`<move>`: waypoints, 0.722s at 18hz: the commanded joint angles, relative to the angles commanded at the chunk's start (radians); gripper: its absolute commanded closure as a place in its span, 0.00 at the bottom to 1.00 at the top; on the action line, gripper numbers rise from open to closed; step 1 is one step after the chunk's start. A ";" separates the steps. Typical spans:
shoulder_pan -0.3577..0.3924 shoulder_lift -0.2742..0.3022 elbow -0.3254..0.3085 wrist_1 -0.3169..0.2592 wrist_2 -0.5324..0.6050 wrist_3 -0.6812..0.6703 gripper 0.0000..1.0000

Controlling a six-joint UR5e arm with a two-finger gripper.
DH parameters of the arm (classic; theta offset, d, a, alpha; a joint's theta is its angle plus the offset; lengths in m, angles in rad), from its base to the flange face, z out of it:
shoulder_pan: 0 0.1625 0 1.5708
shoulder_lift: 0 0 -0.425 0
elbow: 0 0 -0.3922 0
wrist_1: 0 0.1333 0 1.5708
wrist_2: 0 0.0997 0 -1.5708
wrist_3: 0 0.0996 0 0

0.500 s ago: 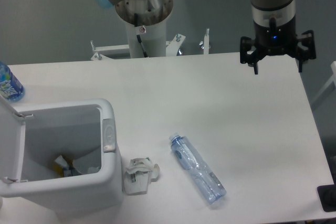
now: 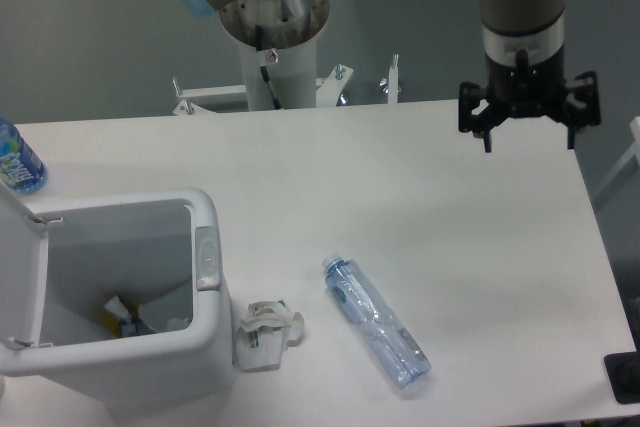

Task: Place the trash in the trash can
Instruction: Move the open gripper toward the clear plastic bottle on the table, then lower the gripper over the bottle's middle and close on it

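Note:
A clear, slightly crushed plastic bottle (image 2: pixel 376 322) with a blue cap lies on its side on the white table, front centre. A small crumpled white scrap (image 2: pixel 266 333) lies to its left, next to the trash can. The white trash can (image 2: pixel 205 277) stands at the front left with its lid (image 2: pixel 20 267) swung open; some scraps lie inside it. My gripper (image 2: pixel 529 137) hangs open and empty above the table's far right, well away from both items.
A blue-labelled bottle (image 2: pixel 17 160) stands at the table's left edge behind the can. The arm's base column (image 2: pixel 275 42) rises behind the table. The table's right edge (image 2: pixel 600 237) runs close under the gripper. A dark object (image 2: pixel 624 377) sits at the front right corner.
The gripper has dropped very slightly and its wrist has turned a little. The bottle, scrap and can have not moved.

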 joint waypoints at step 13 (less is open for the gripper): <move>-0.130 -0.247 -0.012 0.169 -0.277 -0.672 0.00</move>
